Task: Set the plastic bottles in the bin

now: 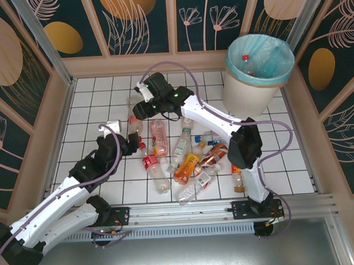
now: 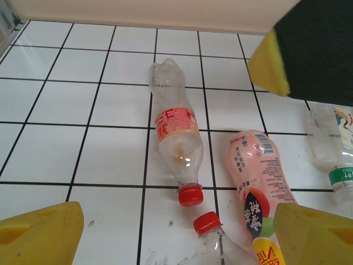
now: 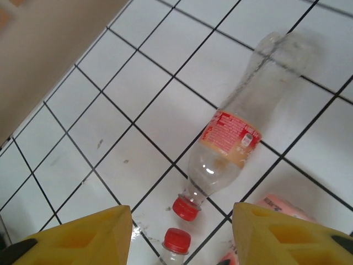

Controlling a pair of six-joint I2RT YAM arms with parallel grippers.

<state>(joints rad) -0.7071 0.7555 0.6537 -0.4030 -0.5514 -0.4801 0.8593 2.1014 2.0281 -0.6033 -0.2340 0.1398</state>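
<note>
White tiled floor (image 1: 88, 100), bottles scattered. Left gripper (image 2: 176, 234): fingers wide apart, nothing held. A red-label bottle (image 2: 176, 138) lies just ahead of it and a pink bottle (image 2: 256, 171) ahead-right. Right gripper (image 3: 182, 234): partly open, empty, above the same red-label bottle, cap end nearest its fingers. Bin (image 1: 245, 95) stands well apart to its right in the top view, with a red-capped bottle (image 1: 245, 59) inside.
</note>
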